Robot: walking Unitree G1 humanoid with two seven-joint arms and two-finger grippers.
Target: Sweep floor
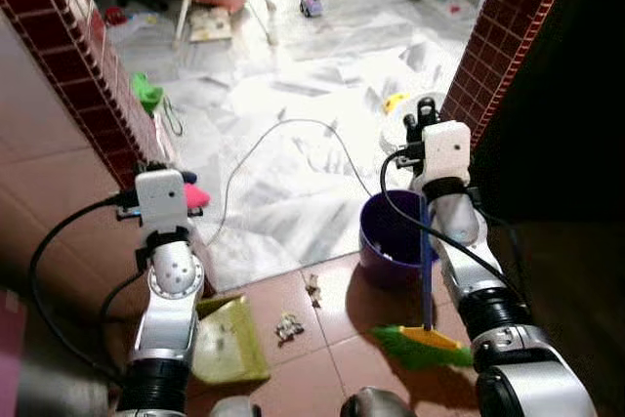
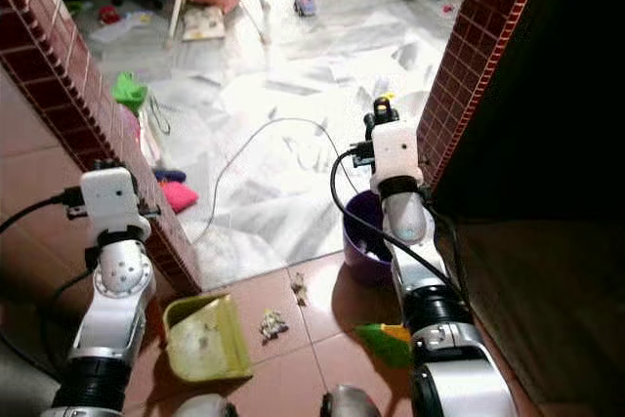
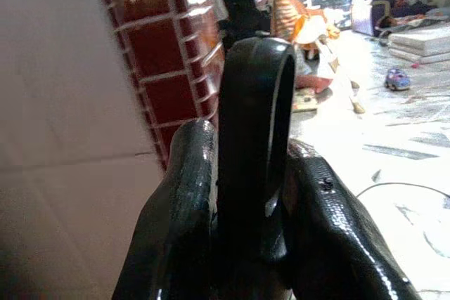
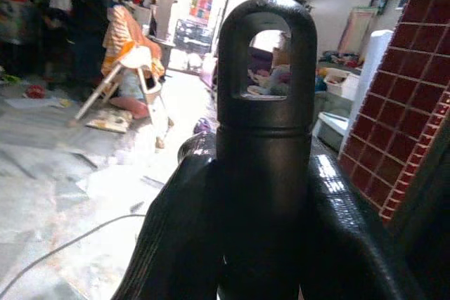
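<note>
Tiled doorway; left end effector grips dustpan, right end effector grips broom.

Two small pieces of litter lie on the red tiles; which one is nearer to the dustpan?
The crumpled litter piece just right of the yellow-green dustpan; the other piece lies farther, toward the purple bucket.

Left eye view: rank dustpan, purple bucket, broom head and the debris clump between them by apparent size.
1. Purple bucket and dustpan: look about alike, so no ranking; the right arm and left arm each hide part.
2. Broom head, green bristles.
3. Debris clump, clearly smallest.
</note>
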